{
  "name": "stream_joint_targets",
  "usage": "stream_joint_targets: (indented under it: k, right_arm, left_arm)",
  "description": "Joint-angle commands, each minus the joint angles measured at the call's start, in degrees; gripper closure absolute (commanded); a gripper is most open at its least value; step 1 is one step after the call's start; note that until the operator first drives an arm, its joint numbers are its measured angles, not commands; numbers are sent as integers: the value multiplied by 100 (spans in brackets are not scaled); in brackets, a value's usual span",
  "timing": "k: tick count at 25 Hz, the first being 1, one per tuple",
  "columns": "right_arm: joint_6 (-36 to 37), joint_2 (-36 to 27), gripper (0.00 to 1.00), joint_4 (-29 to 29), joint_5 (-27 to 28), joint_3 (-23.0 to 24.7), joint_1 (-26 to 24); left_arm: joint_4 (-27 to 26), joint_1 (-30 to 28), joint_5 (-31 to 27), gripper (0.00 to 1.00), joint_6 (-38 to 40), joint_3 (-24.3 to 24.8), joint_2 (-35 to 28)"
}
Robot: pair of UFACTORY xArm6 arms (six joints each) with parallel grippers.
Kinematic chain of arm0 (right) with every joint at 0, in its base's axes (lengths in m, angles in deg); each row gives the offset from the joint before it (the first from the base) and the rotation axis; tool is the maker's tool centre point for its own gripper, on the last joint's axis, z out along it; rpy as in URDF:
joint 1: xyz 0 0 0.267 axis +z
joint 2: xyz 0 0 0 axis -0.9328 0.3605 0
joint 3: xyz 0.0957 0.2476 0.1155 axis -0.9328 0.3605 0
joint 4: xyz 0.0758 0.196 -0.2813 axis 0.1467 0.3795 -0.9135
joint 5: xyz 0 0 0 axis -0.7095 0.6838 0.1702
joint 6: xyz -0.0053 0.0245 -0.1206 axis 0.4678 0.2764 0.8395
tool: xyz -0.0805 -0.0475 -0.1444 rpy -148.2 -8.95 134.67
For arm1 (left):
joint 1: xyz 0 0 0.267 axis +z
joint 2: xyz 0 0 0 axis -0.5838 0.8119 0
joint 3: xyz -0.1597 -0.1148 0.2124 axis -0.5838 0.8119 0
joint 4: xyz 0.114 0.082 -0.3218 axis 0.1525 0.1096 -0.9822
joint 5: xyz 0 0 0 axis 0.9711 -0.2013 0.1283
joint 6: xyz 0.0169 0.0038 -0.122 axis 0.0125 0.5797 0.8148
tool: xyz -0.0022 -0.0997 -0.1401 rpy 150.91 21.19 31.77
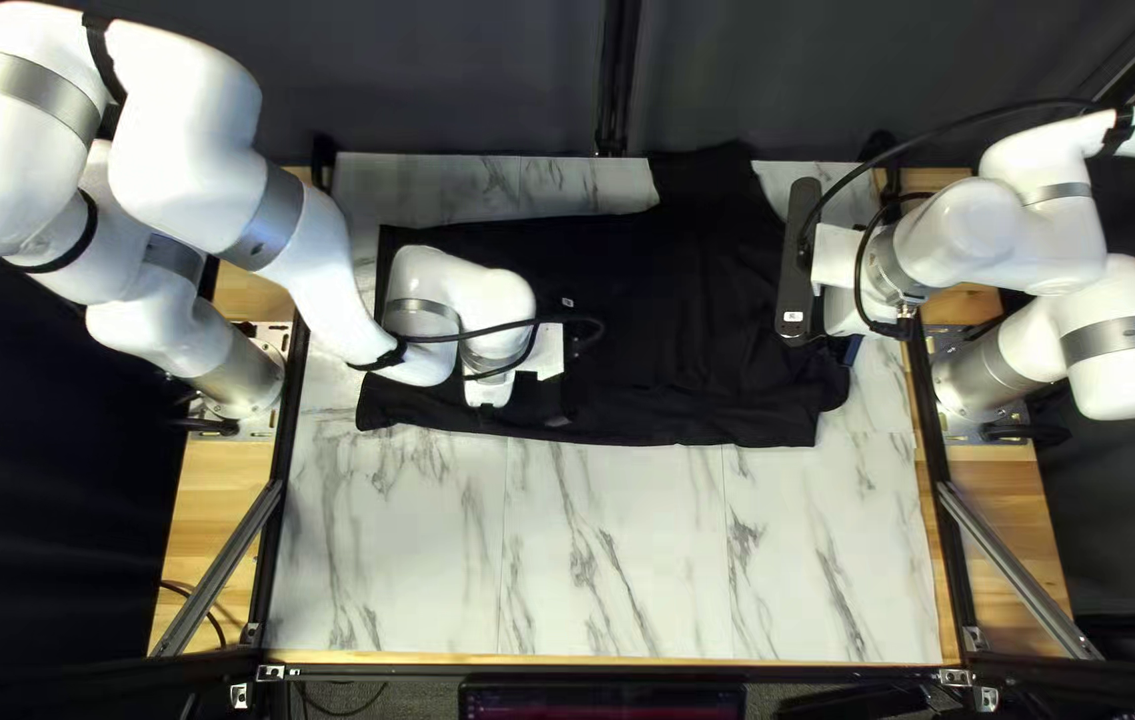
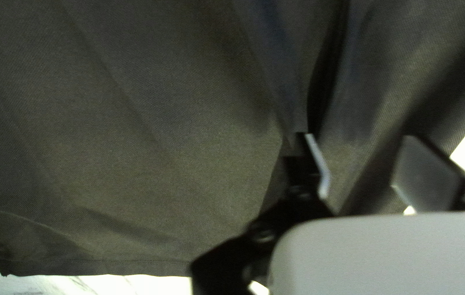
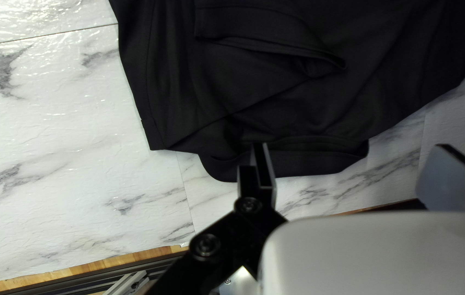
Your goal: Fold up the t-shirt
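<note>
- Our left gripper [image 1: 541,354] is over the black t-shirt [image 1: 674,300], fingers spread apart, cloth showing between and beyond them!
- Over at the right of the top left view, our right gripper [image 1: 842,283] has its fingers well apart too, one right by the shirt's rounded edge [image 3: 320,163].
- And we've got the shirt sprawled across the far half of the marbled tabletop [image 1: 621,560], rumpled, one part reaching the far edge.
</note>
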State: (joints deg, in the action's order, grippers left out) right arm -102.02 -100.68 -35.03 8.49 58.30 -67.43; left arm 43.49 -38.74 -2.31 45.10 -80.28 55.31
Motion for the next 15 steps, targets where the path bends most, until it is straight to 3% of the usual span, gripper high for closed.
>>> stream_joint_targets:
  k: [1,3,4,6,7,15]
  right_arm:
    - [0,0,0,0,0,0,0]
    - [0,0,0,0,0,0,0]
    - [0,0,0,0,0,0,0]
    - [0,0,0,0,0,0,0]
    - [0,0,0,0,0,0,0]
    - [0,0,0,0,0,0,0]
  left_arm:
    - [-22,18,14,13,-37,26,-4]
    - [-33,28,19,25,-54,34,0]
    - [-41,34,25,38,-62,43,2]
    - [-50,34,34,83,-63,44,15]
    - [-51,34,36,94,-63,33,31]
    - [-62,22,26,100,-72,-20,86]
